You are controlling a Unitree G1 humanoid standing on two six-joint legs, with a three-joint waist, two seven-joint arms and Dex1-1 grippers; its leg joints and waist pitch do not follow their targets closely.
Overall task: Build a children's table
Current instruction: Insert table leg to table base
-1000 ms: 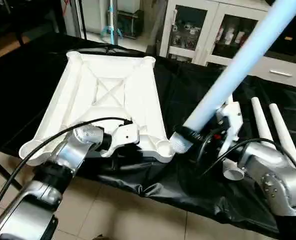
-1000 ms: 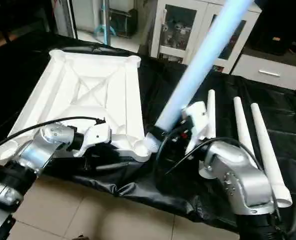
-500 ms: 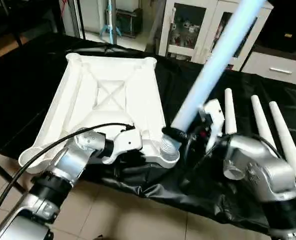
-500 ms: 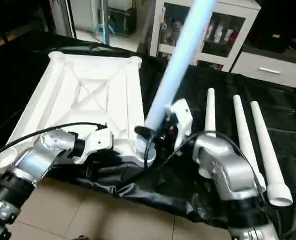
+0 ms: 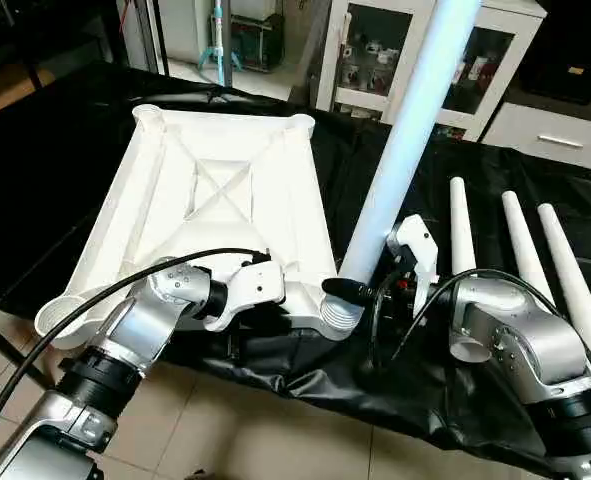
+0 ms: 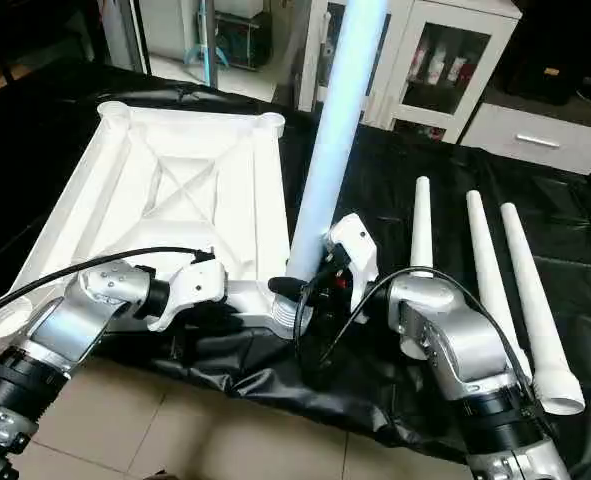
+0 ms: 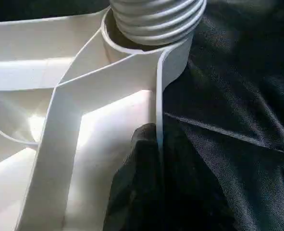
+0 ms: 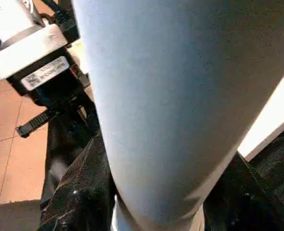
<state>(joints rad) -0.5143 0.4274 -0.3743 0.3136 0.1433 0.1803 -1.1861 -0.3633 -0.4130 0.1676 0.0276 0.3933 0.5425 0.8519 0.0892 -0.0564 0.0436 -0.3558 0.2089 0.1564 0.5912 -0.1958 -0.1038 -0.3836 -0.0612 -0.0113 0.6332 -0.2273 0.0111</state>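
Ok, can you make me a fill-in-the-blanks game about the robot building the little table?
1. The right gripper holds one white ____ over the tabletop.
2. Its ribbed end sits at a ____ socket of the tabletop.
3. ____ more legs lie on the black cloth.
4. The left gripper is at the tabletop's near ____.

Missing words: leg; corner; Three; edge

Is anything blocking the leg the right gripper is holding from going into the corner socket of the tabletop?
Nothing visible does. The leg has its ribbed threaded end already sitting in the near corner socket of the tabletop, held by the right gripper.
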